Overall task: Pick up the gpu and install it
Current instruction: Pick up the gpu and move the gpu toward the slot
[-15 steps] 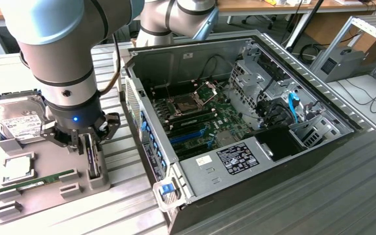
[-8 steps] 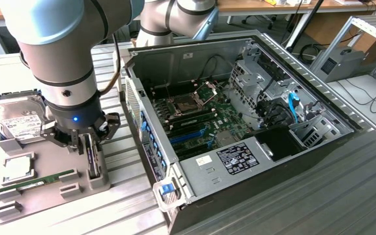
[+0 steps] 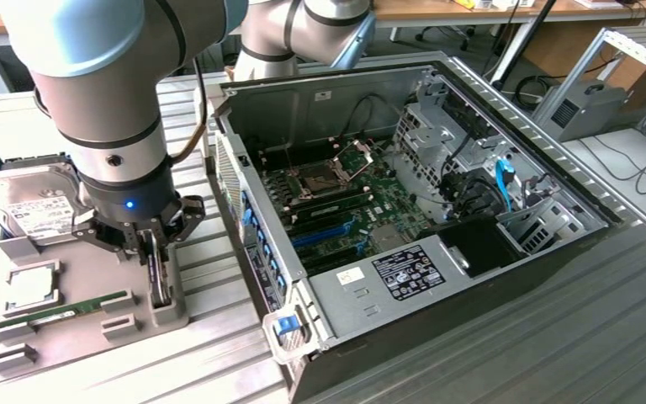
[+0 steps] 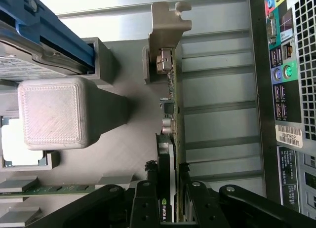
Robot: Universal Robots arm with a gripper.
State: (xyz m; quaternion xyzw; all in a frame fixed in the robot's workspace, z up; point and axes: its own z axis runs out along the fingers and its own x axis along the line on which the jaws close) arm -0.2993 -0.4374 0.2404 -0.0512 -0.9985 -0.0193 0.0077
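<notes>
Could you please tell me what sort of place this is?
Likely a robotics lab bench for PC assembly: a robot arm over a grey parts fixture with a hard drive, beside an open desktop computer case.

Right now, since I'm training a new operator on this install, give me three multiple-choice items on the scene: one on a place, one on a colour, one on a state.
1. The gpu is:
A. standing on edge in the grey holder beside the case
B. seated inside the case
C. lying flat on top of the case

2. The latch at the case's near corner is:
A. red
B. yellow
C. blue

3. The case is:
A. closed
B. open, with the motherboard exposed
C. upside down

Key:
1 A, the card stands in the holder's slot.
2 C, its plastic is blue.
3 B, the interior is in plain sight.
</notes>
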